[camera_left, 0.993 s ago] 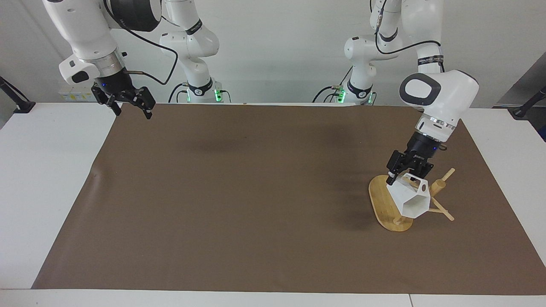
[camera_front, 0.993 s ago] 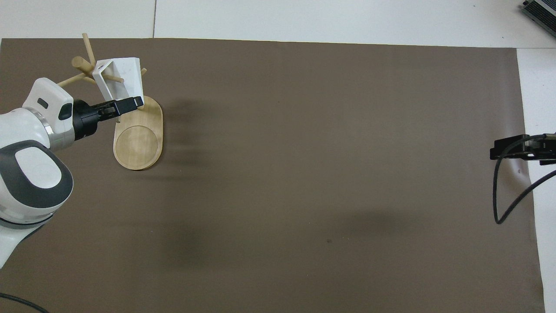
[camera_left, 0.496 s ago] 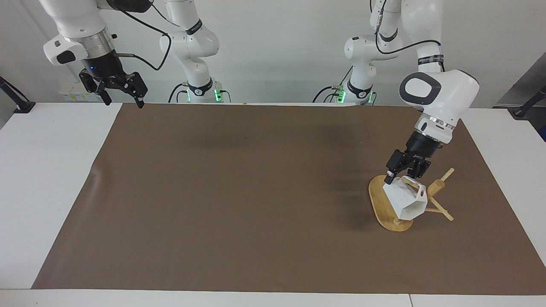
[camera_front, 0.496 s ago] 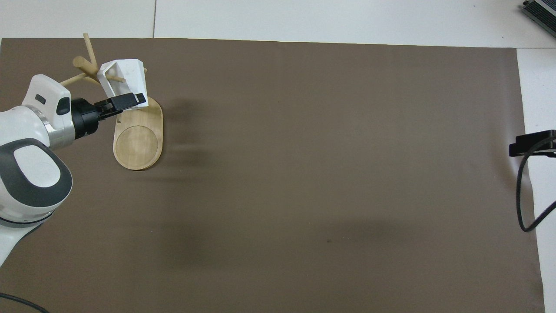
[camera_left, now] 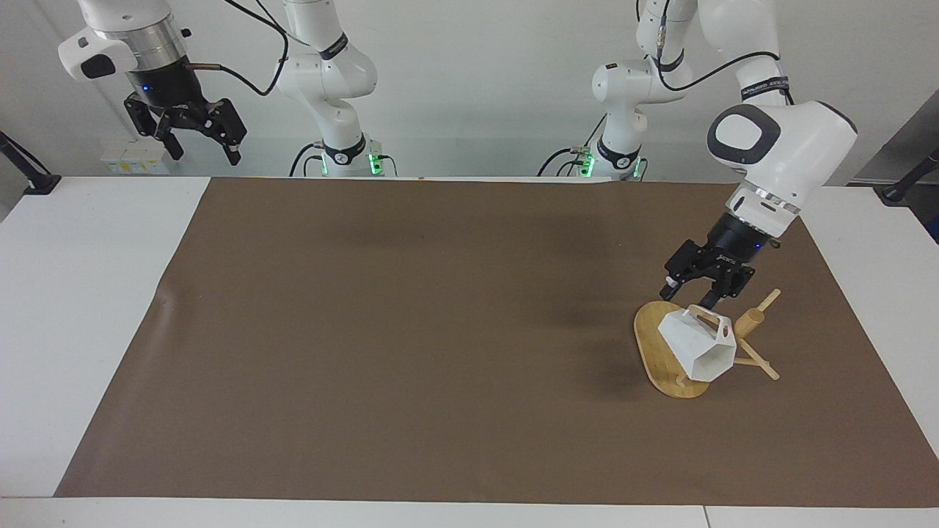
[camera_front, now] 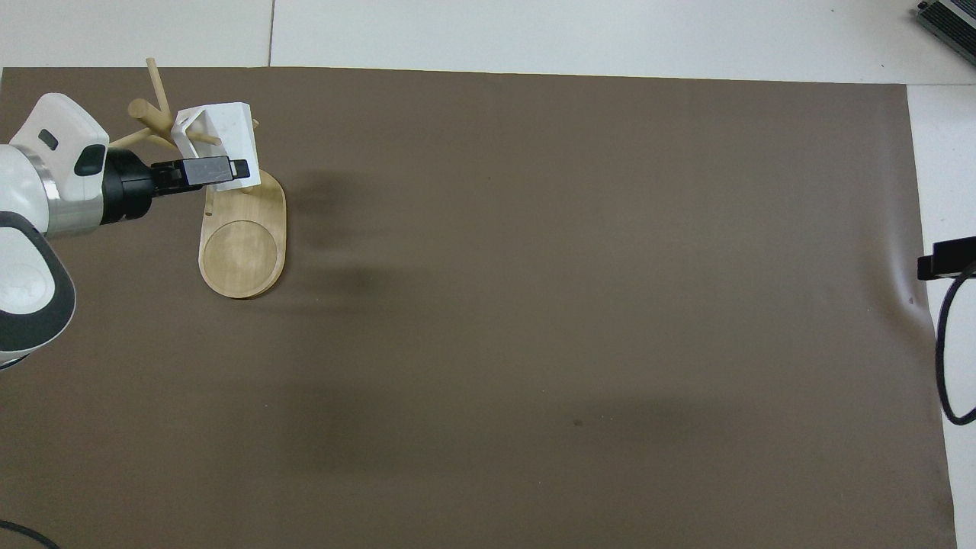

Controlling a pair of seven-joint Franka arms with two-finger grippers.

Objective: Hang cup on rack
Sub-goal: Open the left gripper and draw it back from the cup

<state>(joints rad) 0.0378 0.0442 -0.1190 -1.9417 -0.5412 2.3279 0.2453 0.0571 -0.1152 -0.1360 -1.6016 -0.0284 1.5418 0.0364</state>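
Brown mat (camera_left: 411, 345) bears only rack (camera_left: 664, 356) (cup (camera_left: 693, 348) hanging).

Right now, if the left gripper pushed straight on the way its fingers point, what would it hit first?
Most likely the cup, hanging on the rack just below the open left gripper. Its fingers point down at the handle end. Depth is uncertain; the rack's base could come first.

We see the left gripper (camera_front: 229, 165) reaching in from the left arm's end of the brown mat (camera_front: 534, 305), over the rack (camera_front: 242, 244). Its black tip overlaps the white cup (camera_front: 225, 133), which sits among the rack's pegs. The rack's oval base lies just under that tip. The right gripper (camera_front: 945, 258) waits over the mat's other end.
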